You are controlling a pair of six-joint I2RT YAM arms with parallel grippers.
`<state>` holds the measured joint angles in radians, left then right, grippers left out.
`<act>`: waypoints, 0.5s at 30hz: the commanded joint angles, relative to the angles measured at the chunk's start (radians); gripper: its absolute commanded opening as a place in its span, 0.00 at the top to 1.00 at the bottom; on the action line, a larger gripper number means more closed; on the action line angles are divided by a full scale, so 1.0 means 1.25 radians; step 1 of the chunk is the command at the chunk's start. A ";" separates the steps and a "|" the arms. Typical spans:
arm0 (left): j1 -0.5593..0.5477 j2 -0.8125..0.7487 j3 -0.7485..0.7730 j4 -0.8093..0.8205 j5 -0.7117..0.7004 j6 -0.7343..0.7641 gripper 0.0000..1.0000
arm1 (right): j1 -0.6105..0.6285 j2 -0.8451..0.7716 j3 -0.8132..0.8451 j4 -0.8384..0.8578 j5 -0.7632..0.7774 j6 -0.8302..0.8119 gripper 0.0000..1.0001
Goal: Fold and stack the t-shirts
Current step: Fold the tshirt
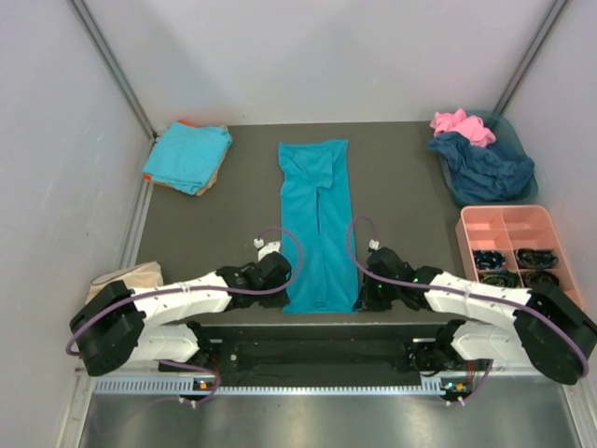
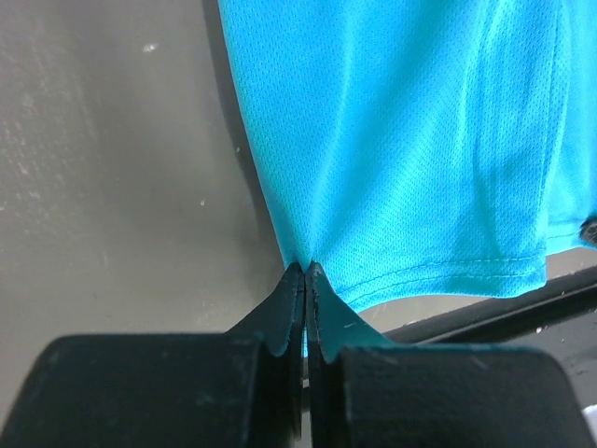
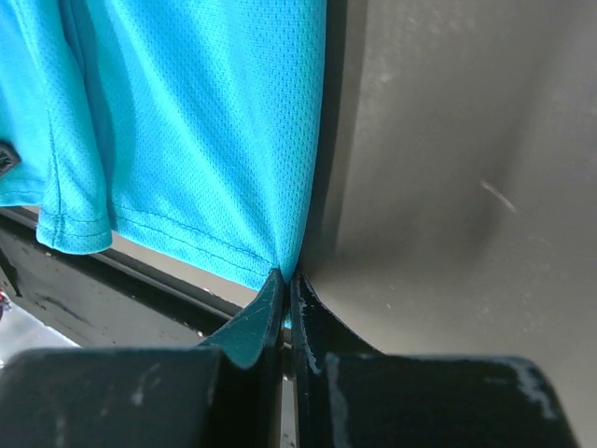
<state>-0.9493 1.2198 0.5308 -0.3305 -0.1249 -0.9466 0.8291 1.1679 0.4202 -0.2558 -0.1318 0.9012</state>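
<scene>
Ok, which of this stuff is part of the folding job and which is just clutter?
Job: turquoise t-shirt, near corners pinched by left gripper and right gripper; folded stack, far left; pink t-shirt and navy t-shirt, in the bin.

Lying about: pink compartment tray, black items in it, tan bundle by the left arm.

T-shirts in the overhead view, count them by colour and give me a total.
Teal: 2, the long teal shirt mid-table and the folded teal shirt far left
Pink: 1, the pink shirt in the bin
Navy: 1, the navy shirt in the same bin
Total: 4; the tan edge under the folded one is unclear, not counted.
</scene>
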 commanded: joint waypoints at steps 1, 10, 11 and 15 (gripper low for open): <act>-0.003 -0.041 0.027 -0.037 0.019 0.017 1.00 | 0.010 -0.031 0.011 -0.100 0.023 -0.019 1.00; -0.004 -0.146 0.072 -0.141 0.020 0.000 1.00 | 0.009 -0.141 0.050 -0.225 0.037 -0.028 1.00; -0.004 -0.149 0.074 -0.141 0.024 -0.001 1.00 | 0.010 -0.148 0.055 -0.241 0.040 -0.029 1.00; -0.004 -0.149 0.085 -0.139 0.021 0.005 1.00 | 0.010 -0.165 0.087 -0.268 0.056 -0.035 1.00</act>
<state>-0.9508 1.0447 0.5987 -0.4648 -0.0971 -0.9424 0.8295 0.9920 0.4606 -0.5106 -0.0986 0.8814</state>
